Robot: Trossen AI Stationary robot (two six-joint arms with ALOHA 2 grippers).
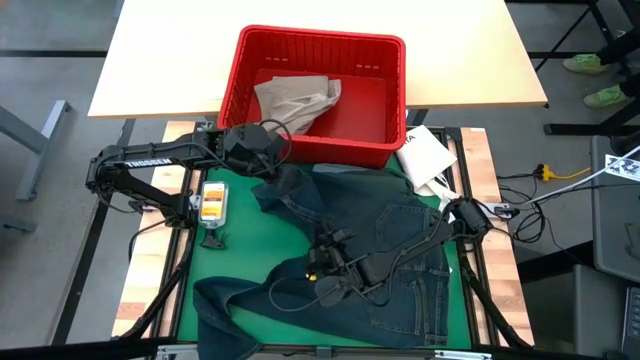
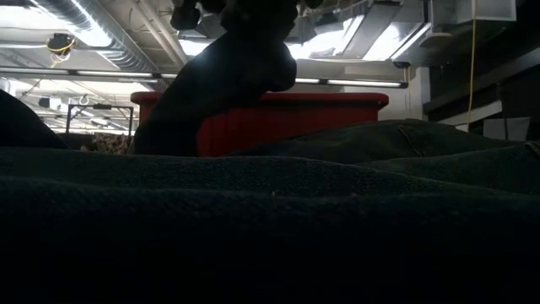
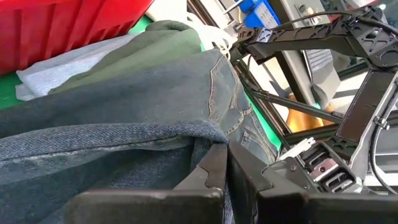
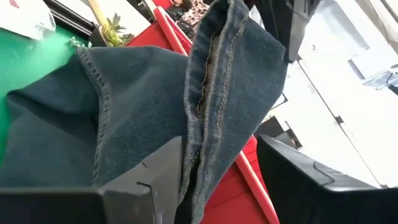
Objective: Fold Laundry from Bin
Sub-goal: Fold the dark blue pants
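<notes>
the jeans [image 1: 370, 250] lie spread on the desk's green mat just in front of the red bin [image 1: 318, 92], the left gripper [image 1: 262, 150] clamped on their lifted edge, the right gripper [image 1: 322, 262] open over them, so flattening probably comes next.

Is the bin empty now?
No, in the high view a tan garment lies crumpled inside the red bin, against its left wall.
</notes>
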